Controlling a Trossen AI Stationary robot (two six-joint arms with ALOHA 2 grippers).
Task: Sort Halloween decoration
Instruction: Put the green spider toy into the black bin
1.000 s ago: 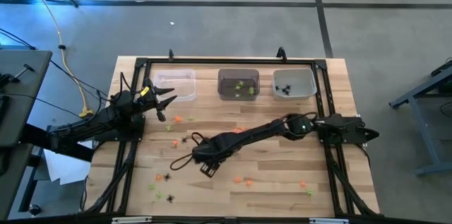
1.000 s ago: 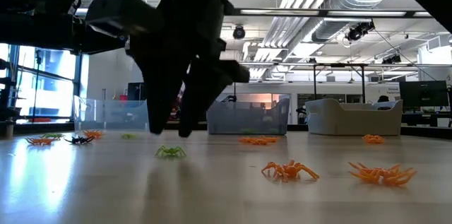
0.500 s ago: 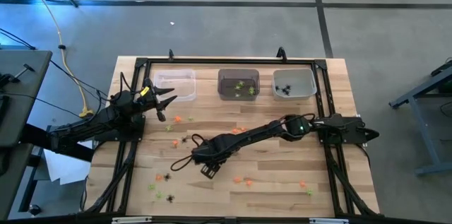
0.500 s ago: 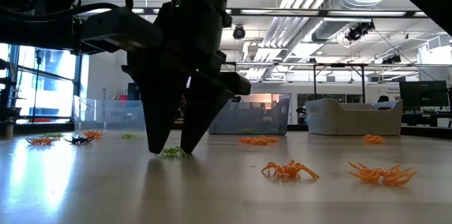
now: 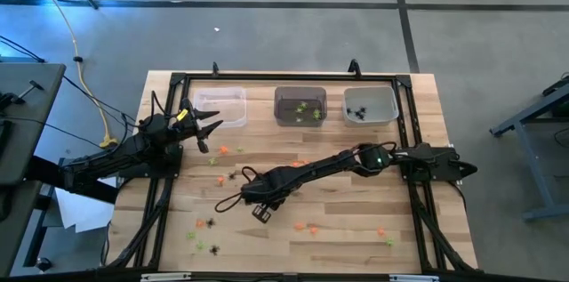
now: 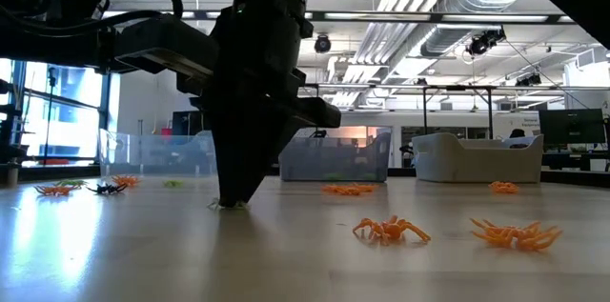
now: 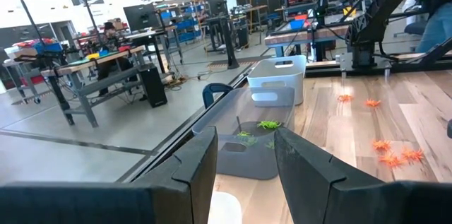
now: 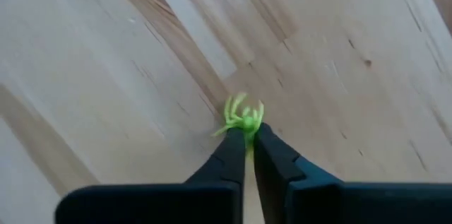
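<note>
Writing: we read no brand, label or lettering on any object.
Right gripper: its dark fingers are pressed together on a tiny lime-green plastic spider trinket, tips down at the light wooden table.
Held trinket: the green legs fan out past the fingertips; in the low view only a sliver shows under the gripper.
High view: the right arm reaches across the table centre toward the left; its gripper hides the trinket.
Left gripper: we see its fingers spread apart with nothing between them, held near the clear translucent bin at the table's left rear.
Bins: a grey translucent bin holds green trinkets, a white translucent bin holds black ones.
Loose trinkets: orange spiders lie near the low camera; black ones near the left front.
Hard to make out: shapes of the small scattered pieces from above.
</note>
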